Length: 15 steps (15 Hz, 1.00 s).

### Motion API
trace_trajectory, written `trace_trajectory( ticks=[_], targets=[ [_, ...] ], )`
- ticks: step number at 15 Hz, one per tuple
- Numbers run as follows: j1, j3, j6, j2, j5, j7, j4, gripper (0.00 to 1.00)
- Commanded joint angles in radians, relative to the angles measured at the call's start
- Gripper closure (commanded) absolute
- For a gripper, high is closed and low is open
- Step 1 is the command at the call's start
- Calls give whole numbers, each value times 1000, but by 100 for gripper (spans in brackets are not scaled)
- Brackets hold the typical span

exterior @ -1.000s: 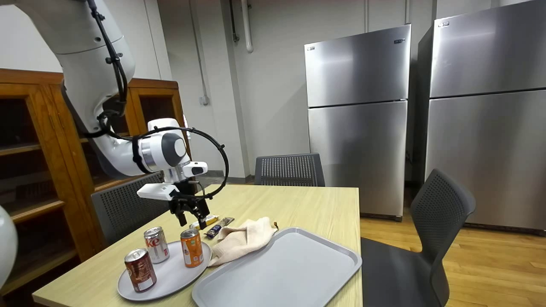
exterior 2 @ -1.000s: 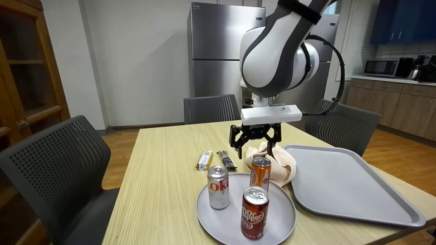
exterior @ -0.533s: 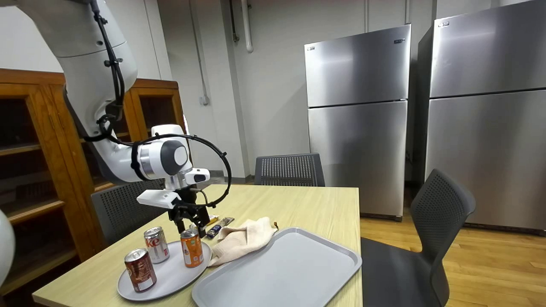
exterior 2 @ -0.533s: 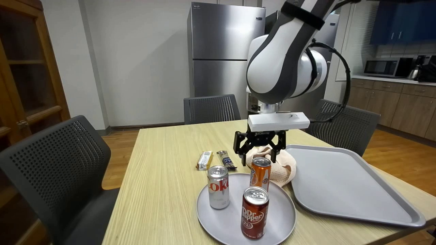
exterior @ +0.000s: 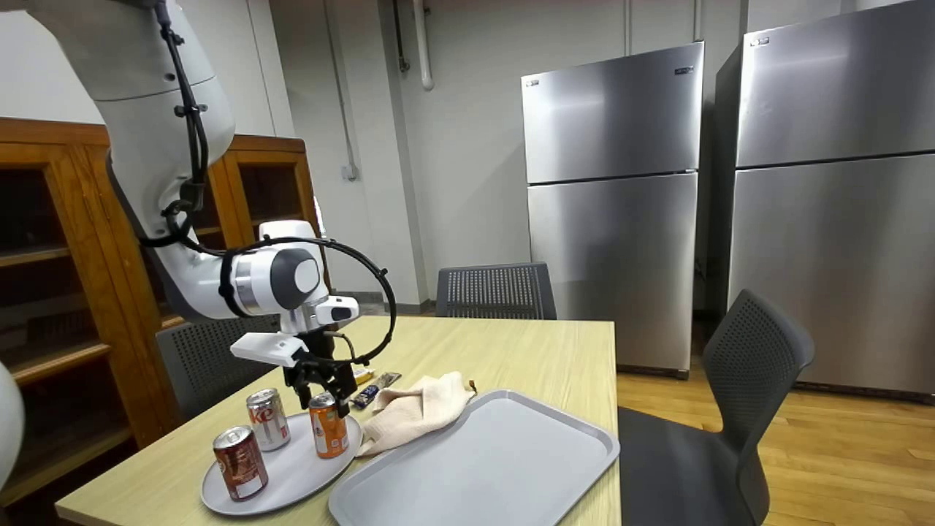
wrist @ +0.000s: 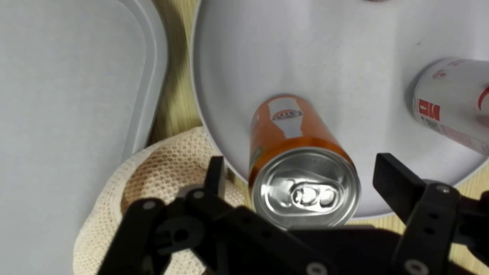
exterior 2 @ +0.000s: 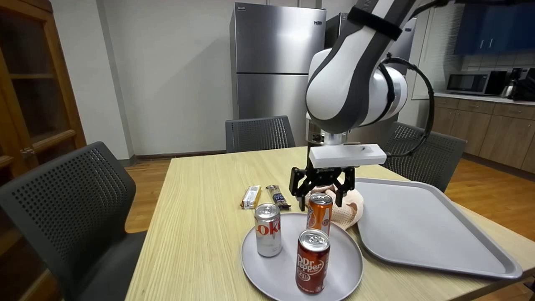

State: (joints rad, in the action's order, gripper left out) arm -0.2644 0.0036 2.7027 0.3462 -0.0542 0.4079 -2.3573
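An orange soda can (exterior: 330, 432) (exterior 2: 319, 218) (wrist: 292, 122) stands upright near the edge of a round grey plate (exterior: 303, 483) (exterior 2: 271, 276) (wrist: 355, 49). My gripper (exterior: 323, 404) (exterior 2: 320, 204) (wrist: 300, 172) points down with its fingers apart, one on each side of this can's top. In the wrist view, gaps show between both fingers and the can. A silver Coke can (exterior: 269, 424) (exterior 2: 268, 234) (wrist: 454, 103) and a dark red Dr Pepper can (exterior: 241, 467) (exterior 2: 311, 267) stand upright on the same plate.
A crumpled beige cloth (exterior: 420, 416) (exterior 2: 353, 209) (wrist: 172, 168) lies close beside the plate and gripper. A large grey tray (exterior: 489, 460) (exterior 2: 418, 234) (wrist: 68, 114) lies beyond it. Two wrapped bars, one yellow (exterior 2: 251, 197) and one dark (exterior 2: 278, 196), lie behind the plate. Chairs surround the table.
My gripper has moved down and over to the orange can, so its fingers now flank the can's top. The fingers have stayed apart. The cans, plate, cloth and tray have not moved.
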Motion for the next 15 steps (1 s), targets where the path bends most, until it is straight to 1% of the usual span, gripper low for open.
trace_trajectory(
  ticks=[1, 3, 4, 5, 6, 7, 9, 10, 15],
  targets=[
    [27, 27, 18, -16, 31, -42, -23, 0],
    [26, 28, 18, -15, 31, -41, -24, 0],
    [26, 29, 20, -15, 32, -42, -24, 25],
    [25, 29, 19, -15, 31, -40, -24, 28],
    [24, 28, 18, -17, 29, -40, -24, 34],
    [22, 27, 17, -20, 25, -38, -24, 44],
    [19, 25, 14, -28, 19, -35, -24, 60],
    [17, 23, 12, -36, 15, -33, -26, 62],
    [12, 10, 16, -80, -11, -32, -29, 62]
  ],
)
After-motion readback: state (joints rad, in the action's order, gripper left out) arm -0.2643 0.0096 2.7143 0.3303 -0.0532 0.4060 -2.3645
